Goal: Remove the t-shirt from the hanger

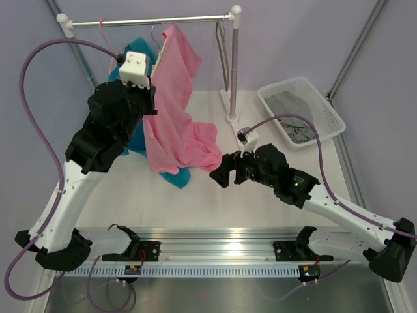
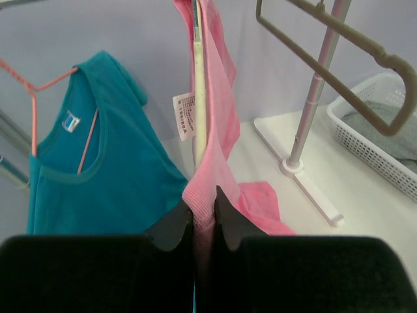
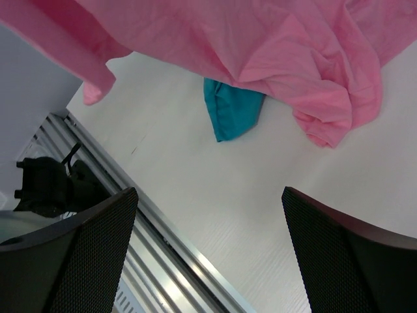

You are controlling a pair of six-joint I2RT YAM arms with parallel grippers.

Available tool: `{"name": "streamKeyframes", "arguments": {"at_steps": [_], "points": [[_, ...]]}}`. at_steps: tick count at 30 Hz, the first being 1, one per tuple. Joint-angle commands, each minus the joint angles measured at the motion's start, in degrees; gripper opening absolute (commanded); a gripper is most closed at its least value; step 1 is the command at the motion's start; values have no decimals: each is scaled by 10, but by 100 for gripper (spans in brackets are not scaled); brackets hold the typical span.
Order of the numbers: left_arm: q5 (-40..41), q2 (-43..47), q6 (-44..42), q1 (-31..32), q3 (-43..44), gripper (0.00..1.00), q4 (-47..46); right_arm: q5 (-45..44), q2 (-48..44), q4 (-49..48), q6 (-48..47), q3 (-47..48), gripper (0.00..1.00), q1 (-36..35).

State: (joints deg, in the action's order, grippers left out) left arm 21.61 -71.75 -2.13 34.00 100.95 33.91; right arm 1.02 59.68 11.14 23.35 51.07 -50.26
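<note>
The pink t-shirt (image 1: pixel 179 98) hangs from the rack on the cream hanger (image 2: pixel 200 98), whose slim arm runs down inside the fabric. The shirt's lower part is heaped on the table. My left gripper (image 1: pixel 152 98) is up at the shirt, shut on a ribbed edge of the pink t-shirt (image 2: pixel 221 130) just below the hanger arm; the fabric is pinched between its fingertips (image 2: pixel 176 222). My right gripper (image 1: pixel 218 175) is open and empty, low over the table right of the shirt's heap. The right wrist view shows the pink t-shirt (image 3: pixel 260 45) ahead of the open right gripper (image 3: pixel 208 248).
A teal t-shirt (image 2: pixel 98 176) hangs on a thin pink hanger (image 2: pixel 32 98) left of the pink one. A dark grey-brown hanger (image 2: pixel 339 45) hangs empty at right by the rack post (image 1: pixel 233 72). A white basket (image 1: pixel 287 83) holds a grey garment.
</note>
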Motion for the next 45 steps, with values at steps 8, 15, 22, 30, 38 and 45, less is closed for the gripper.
{"name": "streamKeyframes", "arguments": {"at_steps": [8,15,22,30,38,45], "points": [[-122,218,133,0,-206,0,23,96,-53,48,-67,93,100,-5],[-300,311,181,1,-316,0,43,107,-67,92,-87,220,99,-5],[-463,348,218,0,-384,0,18,136,-5,108,-83,281,93,-5],[-567,385,280,0,-457,0,-112,93,38,53,-90,235,87,-5],[-594,401,304,1,-483,0,-156,73,75,15,-87,222,75,-6],[-580,403,307,1,-489,0,-157,65,86,-19,-78,197,39,-19]]}}
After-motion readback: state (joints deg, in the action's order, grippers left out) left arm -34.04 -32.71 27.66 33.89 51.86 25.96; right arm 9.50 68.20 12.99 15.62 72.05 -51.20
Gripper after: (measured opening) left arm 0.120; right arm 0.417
